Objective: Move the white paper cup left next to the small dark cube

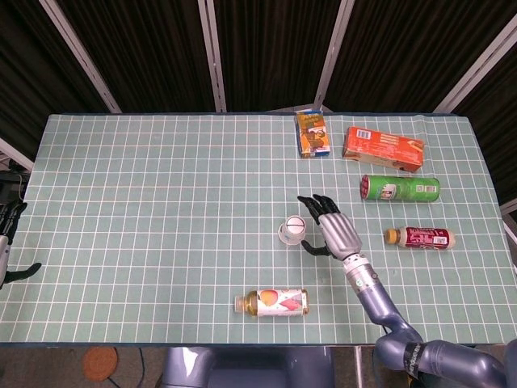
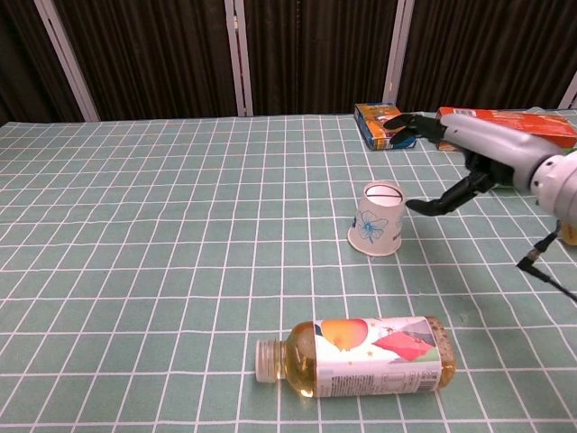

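The white paper cup [image 1: 293,229] [image 2: 379,219] with a blue flower print stands upside down on the green checked table, near the middle. My right hand [image 1: 333,230] [image 2: 482,153] hovers just right of it with fingers spread, holding nothing and clear of the cup. No small dark cube shows in either view. My left hand [image 1: 10,242] is partly visible at the far left edge of the head view, off the table, fingers apart and empty.
A juice bottle [image 1: 272,301] [image 2: 356,354] lies in front of the cup. At the back right are a small carton [image 1: 312,133], an orange box [image 1: 383,148], a green can [image 1: 400,188] and a red-labelled bottle [image 1: 418,237].
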Motion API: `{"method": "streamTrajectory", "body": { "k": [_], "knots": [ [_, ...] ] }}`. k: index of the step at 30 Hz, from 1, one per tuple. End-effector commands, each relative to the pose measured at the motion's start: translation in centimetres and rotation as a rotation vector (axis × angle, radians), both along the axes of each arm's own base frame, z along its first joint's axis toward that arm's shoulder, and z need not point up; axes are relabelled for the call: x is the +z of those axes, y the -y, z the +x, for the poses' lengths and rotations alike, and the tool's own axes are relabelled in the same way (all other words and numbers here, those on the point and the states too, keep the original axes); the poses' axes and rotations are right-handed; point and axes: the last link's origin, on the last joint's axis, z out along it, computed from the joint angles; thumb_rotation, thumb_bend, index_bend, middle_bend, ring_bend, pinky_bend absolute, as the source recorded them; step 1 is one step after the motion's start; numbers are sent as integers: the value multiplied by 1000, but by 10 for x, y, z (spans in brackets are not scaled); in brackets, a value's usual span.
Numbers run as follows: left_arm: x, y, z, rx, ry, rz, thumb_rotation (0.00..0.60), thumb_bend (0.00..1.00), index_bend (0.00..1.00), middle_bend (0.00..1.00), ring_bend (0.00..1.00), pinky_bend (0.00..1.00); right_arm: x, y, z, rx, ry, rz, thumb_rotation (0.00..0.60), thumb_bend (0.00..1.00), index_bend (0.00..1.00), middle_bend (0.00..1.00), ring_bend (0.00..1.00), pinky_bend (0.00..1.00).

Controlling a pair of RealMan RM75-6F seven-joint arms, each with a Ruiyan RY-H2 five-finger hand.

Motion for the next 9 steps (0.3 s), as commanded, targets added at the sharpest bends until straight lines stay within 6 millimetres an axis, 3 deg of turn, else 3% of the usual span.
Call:
{"method": "streamTrajectory", "body": {
  "k": [1,5,9],
  "knots": [
    [0,2,2,-22,-3,11,600,58,0,0,0,0,43,-9,-29,85,-123,-125,600,117,38,54,0,0],
    [0,4,4,-50,-10,28,600,60,0,0,0,0,73,-22,-53,83,-181,-171,600,1,10,2,0,0],
    [-1,8,3,-67,-32,46,600,58,0,0,0,0,100,-38,-77,46,-257,-212,600,0,0,0,0,0]
  ]
}}
